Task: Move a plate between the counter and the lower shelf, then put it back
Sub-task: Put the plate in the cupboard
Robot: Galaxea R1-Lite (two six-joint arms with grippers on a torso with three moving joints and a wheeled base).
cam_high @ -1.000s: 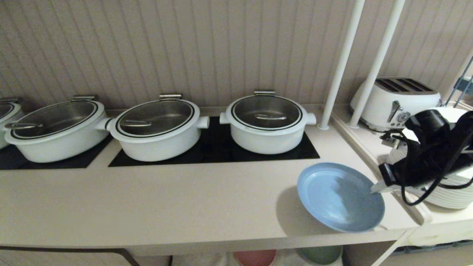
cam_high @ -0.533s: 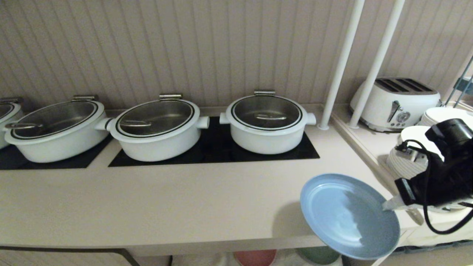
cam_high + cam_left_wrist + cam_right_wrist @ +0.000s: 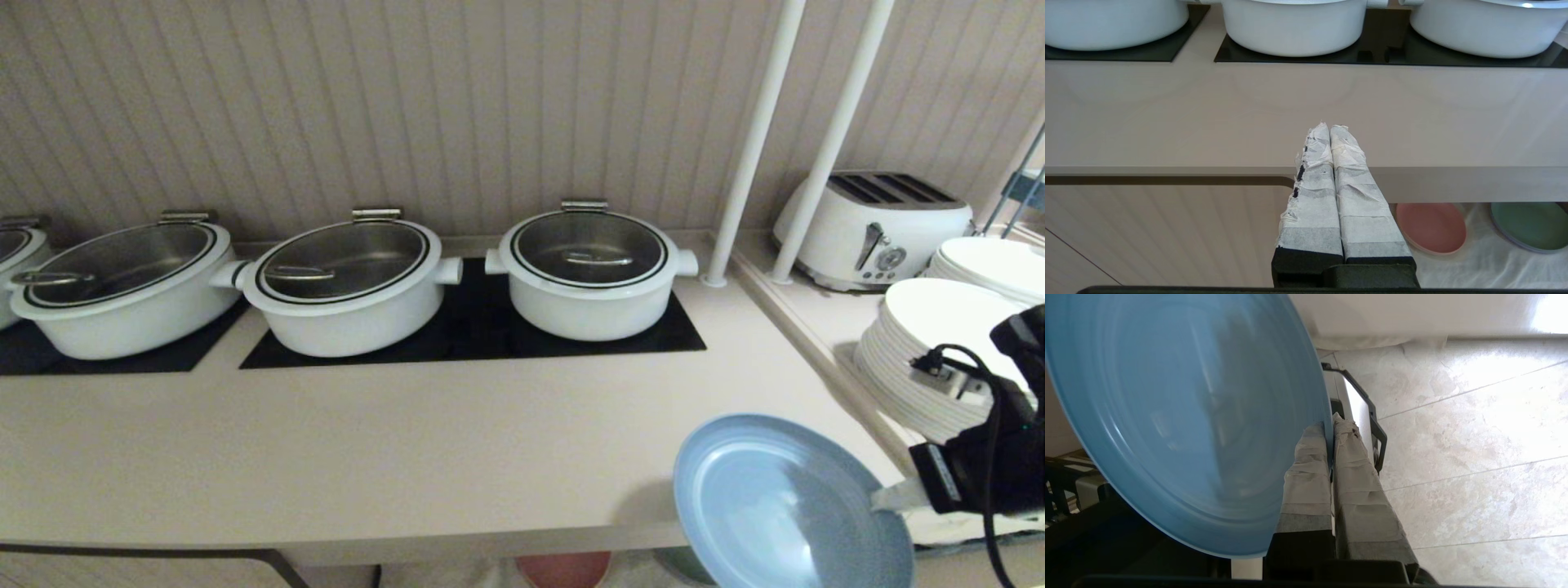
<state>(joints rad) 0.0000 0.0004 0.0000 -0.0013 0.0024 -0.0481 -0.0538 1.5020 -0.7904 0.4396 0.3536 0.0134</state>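
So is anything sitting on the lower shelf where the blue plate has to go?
Yes. A pink plate and a green plate already lie on the lower shelf's white cloth. The right gripper holds the blue plate past the counter's front edge.

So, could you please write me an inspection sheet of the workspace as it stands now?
Surface: the counter carries four white lidded pots on black hob panels.
Job's things: the plate, tilted, hangs past the counter's front edge; lower shelf holds a pink plate and a green plate on white cloth.
Clutter: toaster and white plate stacks on the side top.
Grippers: right gripper pinches the plate's rim; left gripper shut, empty, before the counter.
Cables: black cable loops over the right arm.
Surroundings: ribbed wall, two white poles, tiled floor.
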